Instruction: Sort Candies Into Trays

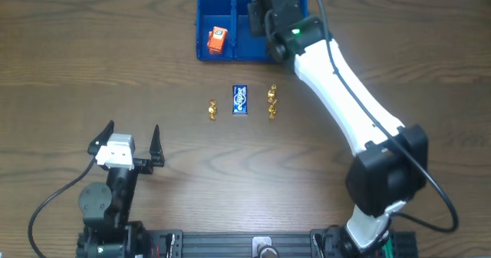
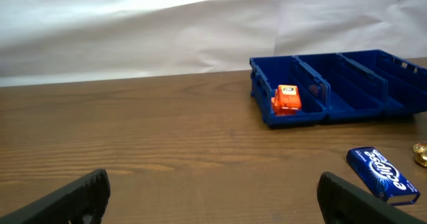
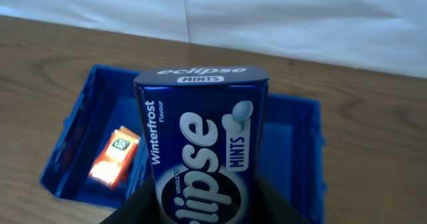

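Wooden table (image 1: 77,74) — right end effector (image 1: 261,3) grips mint tin (image 3: 200,137)

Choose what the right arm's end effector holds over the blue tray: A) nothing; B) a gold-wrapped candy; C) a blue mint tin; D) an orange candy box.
C: the right end effector is shut on a blue mint tin, while the orange candy box lies in the tray.

Mint tin (image 3: 203,151) cut off below, tray (image 1: 201,24) partly hidden under right arm (image 1: 345,89), tiny gold candies (image 1: 271,95) perhaps foil-wrapped
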